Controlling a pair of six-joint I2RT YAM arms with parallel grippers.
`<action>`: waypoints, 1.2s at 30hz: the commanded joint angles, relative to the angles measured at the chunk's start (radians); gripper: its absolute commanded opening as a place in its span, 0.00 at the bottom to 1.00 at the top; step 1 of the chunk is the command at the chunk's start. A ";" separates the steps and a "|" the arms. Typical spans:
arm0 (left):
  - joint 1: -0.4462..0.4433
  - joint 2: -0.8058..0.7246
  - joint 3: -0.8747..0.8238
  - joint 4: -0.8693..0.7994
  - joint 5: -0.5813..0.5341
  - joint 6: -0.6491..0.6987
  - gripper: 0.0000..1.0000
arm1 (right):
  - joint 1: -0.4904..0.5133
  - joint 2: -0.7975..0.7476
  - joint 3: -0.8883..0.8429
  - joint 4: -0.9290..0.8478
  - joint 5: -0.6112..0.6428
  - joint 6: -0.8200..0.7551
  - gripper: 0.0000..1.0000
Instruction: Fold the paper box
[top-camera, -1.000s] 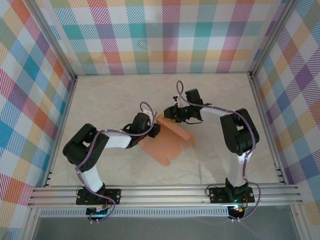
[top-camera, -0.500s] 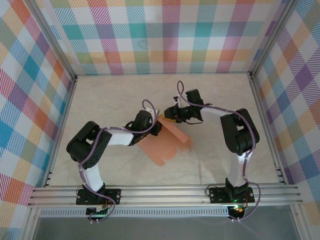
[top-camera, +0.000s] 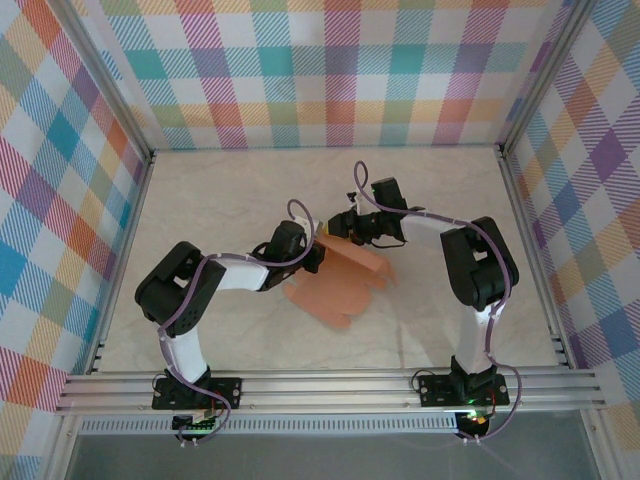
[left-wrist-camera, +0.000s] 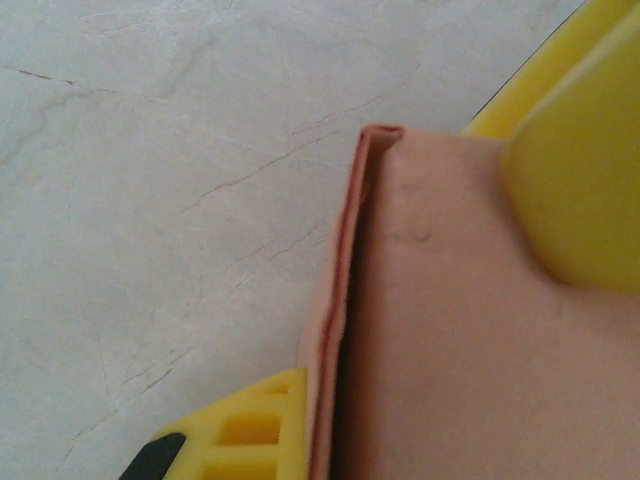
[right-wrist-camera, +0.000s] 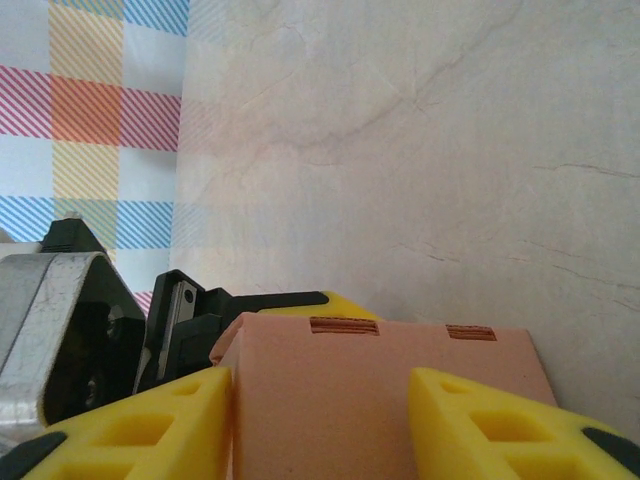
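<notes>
The paper box (top-camera: 338, 290) is a salmon-orange card sheet, partly folded, lying between the two arms in the middle of the table. My left gripper (top-camera: 312, 256) is at the sheet's left end. In the left wrist view its yellow finger (left-wrist-camera: 245, 425) presses against a doubled folded edge of the card (left-wrist-camera: 345, 300), so it is shut on the box. My right gripper (top-camera: 338, 232) is at the sheet's far end. Its fingers (right-wrist-camera: 150, 430) stand apart, open, with a card panel (right-wrist-camera: 340, 400) face-on between them and two slits (right-wrist-camera: 344, 326) near the panel's top.
The marble-look table (top-camera: 230, 190) has bare room on the left and at the back. Plaid walls (top-camera: 330, 70) close three sides. An aluminium rail (top-camera: 320, 385) with both arm bases runs along the near edge.
My left arm has moved a little to the right, toward the right gripper, and the sheet has turned and bent upward with it. The right arm has stayed put.
</notes>
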 joint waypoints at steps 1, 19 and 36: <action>0.013 -0.009 -0.005 0.034 -0.026 -0.014 0.00 | 0.003 -0.007 -0.016 -0.096 0.014 -0.002 0.56; 0.078 -0.002 -0.002 0.130 0.120 -0.223 0.00 | -0.291 -0.541 -0.208 -0.152 0.171 0.094 0.81; 0.149 0.030 0.104 0.105 0.206 -0.493 0.00 | -0.461 -0.778 -0.469 -0.044 0.049 0.150 0.80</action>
